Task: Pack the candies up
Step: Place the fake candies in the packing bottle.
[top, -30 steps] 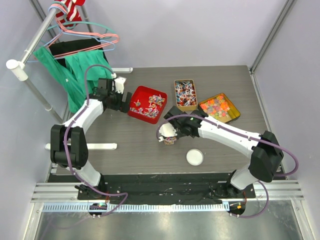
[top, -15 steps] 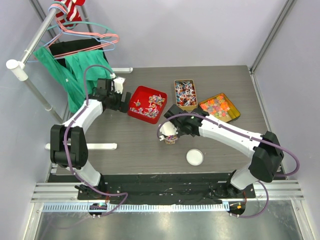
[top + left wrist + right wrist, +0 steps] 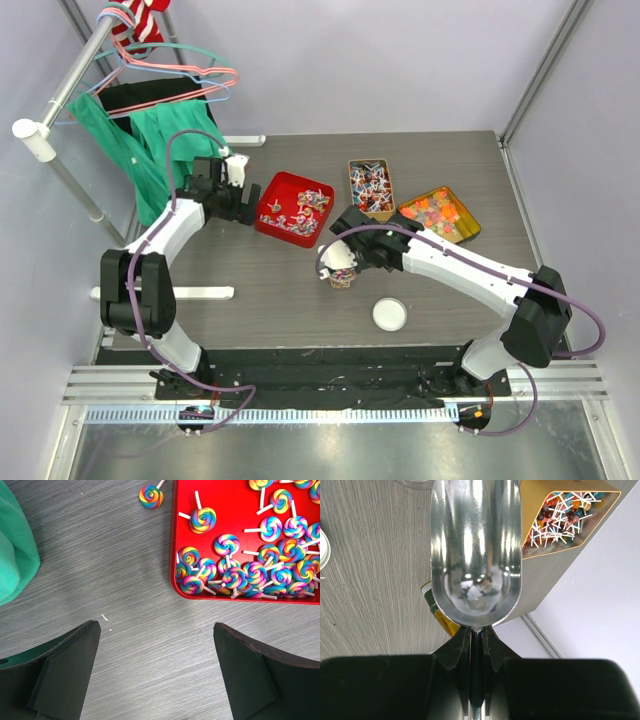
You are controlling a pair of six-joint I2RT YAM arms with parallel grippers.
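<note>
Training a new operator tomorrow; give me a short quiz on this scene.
1. True or false: the shiny metal scoop held by the right gripper is heaped with sweets.
2. Where does the lone rainbow swirl lollipop lie relative to the red plastic tray: A) inside it, B) outside it, on the grey wood-grain table, C) under it?
3. Fill in: the left gripper is ___.
Key: 1 false; 2 B; 3 open.

The surface (image 3: 260, 290) I work over is dark grey with a wood grain, and it is evenly lit. Pale lilac walls (image 3: 380, 60) close it in, with a slanted metal post (image 3: 545, 65) at my right. Far to my left, a white clothes rail (image 3: 70, 85) carries wire hangers (image 3: 200, 72) and a green cloth (image 3: 150, 145). An aluminium rail (image 3: 560, 380) runs along the near edge.
</note>
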